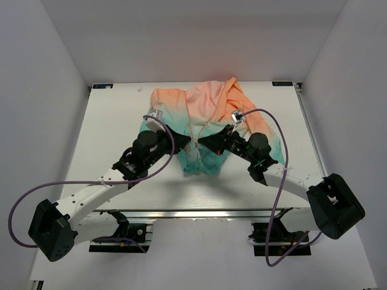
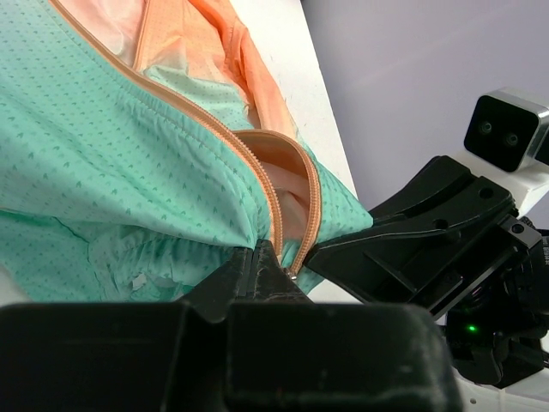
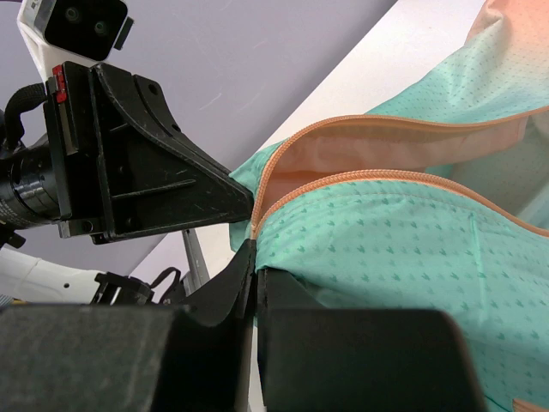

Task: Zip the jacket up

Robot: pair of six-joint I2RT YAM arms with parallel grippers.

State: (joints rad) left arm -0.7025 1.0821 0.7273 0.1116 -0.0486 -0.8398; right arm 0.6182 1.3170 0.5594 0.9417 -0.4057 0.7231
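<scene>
fabric soft and slack: your left gripper (image 2: 265,256) and right gripper (image 3: 255,259) each pinch the jacket (image 1: 199,104) hem, zipper (image 3: 386,177) at their tips, likely the surest hold.

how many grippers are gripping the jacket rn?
2. The left black two-finger gripper pinches the peach-to-teal soft hooded jacket at its teal hem by the orange zipper; the right gripper pinches the hem's facing edge. None hidden.

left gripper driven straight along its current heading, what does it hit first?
The jacket: teal fabric at the bottom of the zipper sits right at the tips of the left gripper. The right gripper is close beside, probably next; depth unclear.
</scene>
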